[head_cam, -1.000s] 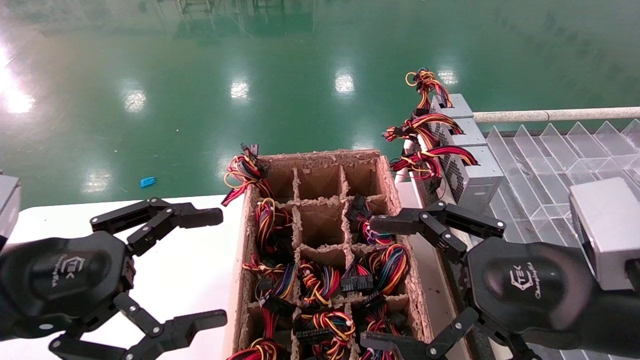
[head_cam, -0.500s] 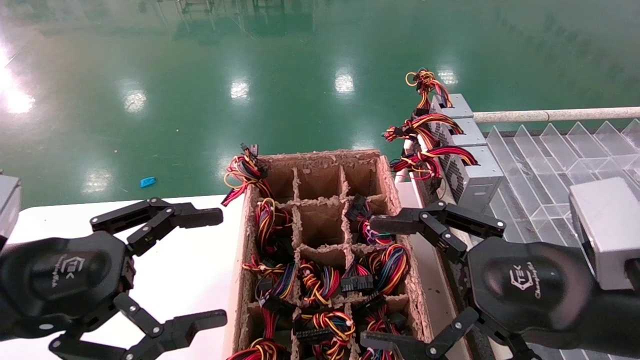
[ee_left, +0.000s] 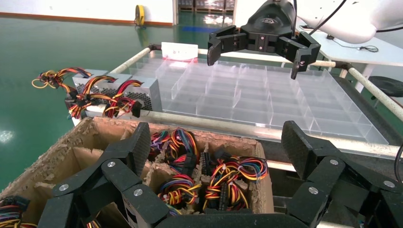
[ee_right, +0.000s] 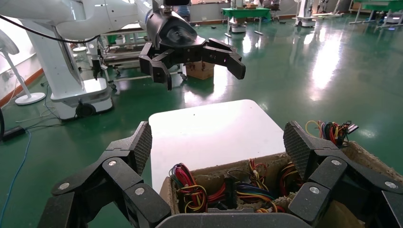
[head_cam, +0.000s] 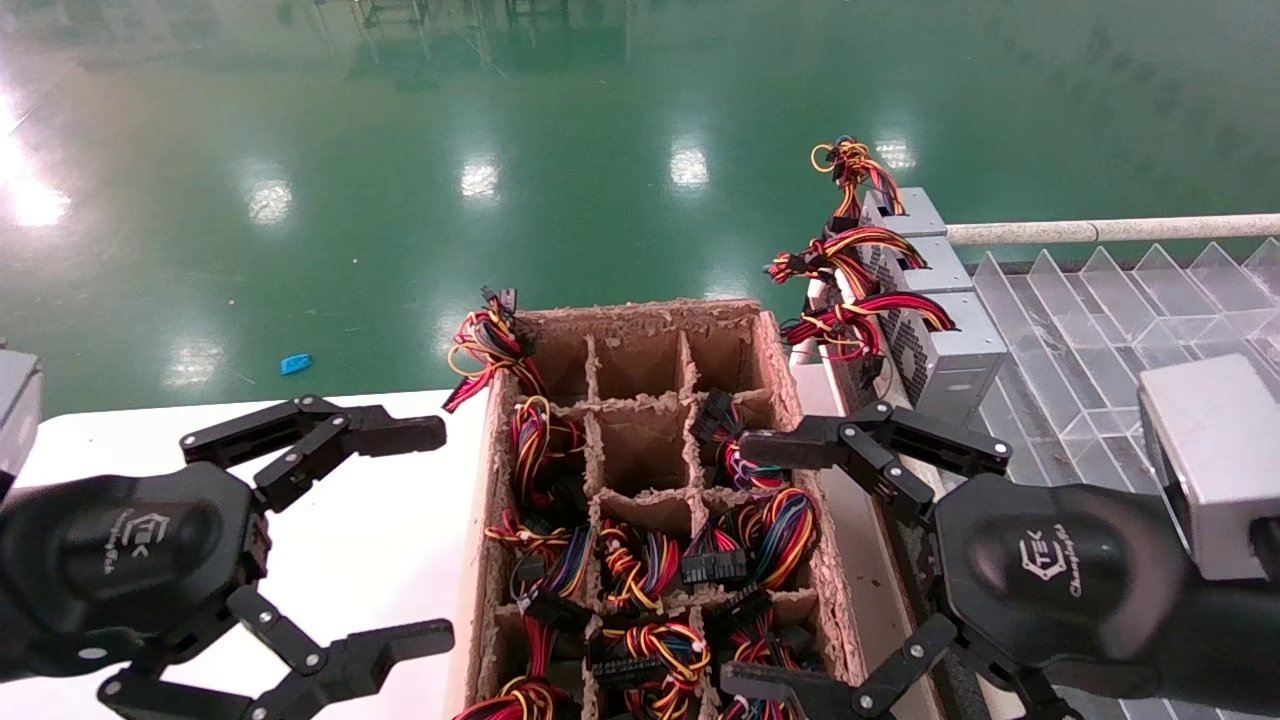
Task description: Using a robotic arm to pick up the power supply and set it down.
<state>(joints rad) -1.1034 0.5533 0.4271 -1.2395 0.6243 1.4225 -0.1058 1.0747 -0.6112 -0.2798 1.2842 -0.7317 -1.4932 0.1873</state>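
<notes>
Pulpy brown cardboard crate [head_cam: 780,370], ragged-edged and split into cells, is hiding the bodies of its power supplies; only multicoloured wire bundles [head_cam: 640,560] are showing. Three grey perforated power supplies [head_cam: 945,345] are standing on the clear ridged tray [head_cam: 1090,330], far right. Left claw [head_cam: 390,535] is hovering open over the white tabletop [head_cam: 400,520]; right claw [head_cam: 765,565] is gaping, empty, above the crate's right edge.

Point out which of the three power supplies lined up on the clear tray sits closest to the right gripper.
The nearest power supply, at the near end of the row, just beyond the open right gripper. The other two stand behind it, farther away.
</notes>
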